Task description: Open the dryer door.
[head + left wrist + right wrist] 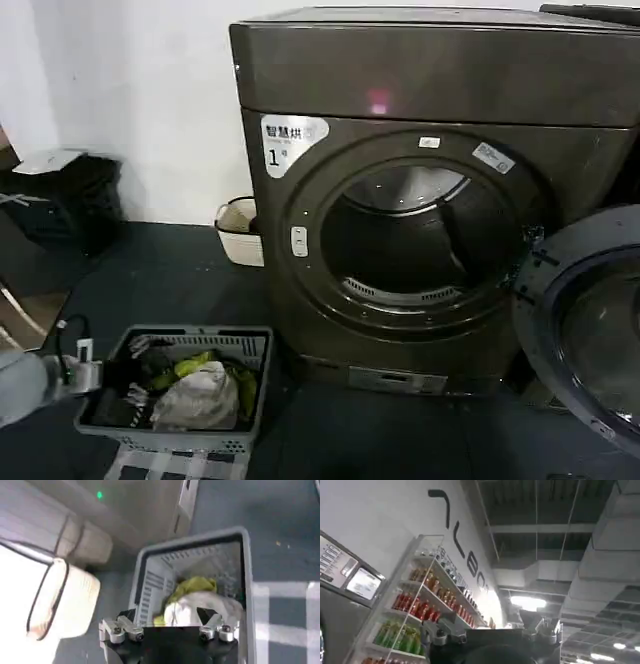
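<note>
The dark bronze-grey dryer (440, 80) stands ahead, with a silver sticker (290, 140) at its upper left. The dryer door (590, 330) hangs swung out at the right with its dark inner face showing, leaving the round drum mouth (420, 245) uncovered. My left arm is low at the left beside a grey laundry basket (180, 340). In the left wrist view my left gripper (166, 612) is open above the basket's clothes, holding nothing. My right gripper (491, 617) points up at a ceiling and shelves, open and empty.
The basket (200, 536) holds white and yellow-green clothes (197, 600). A white bin (237, 230) sits by the dryer's left side. A black crate (60, 200) stands against the far left wall. Dark floor lies in front of the dryer.
</note>
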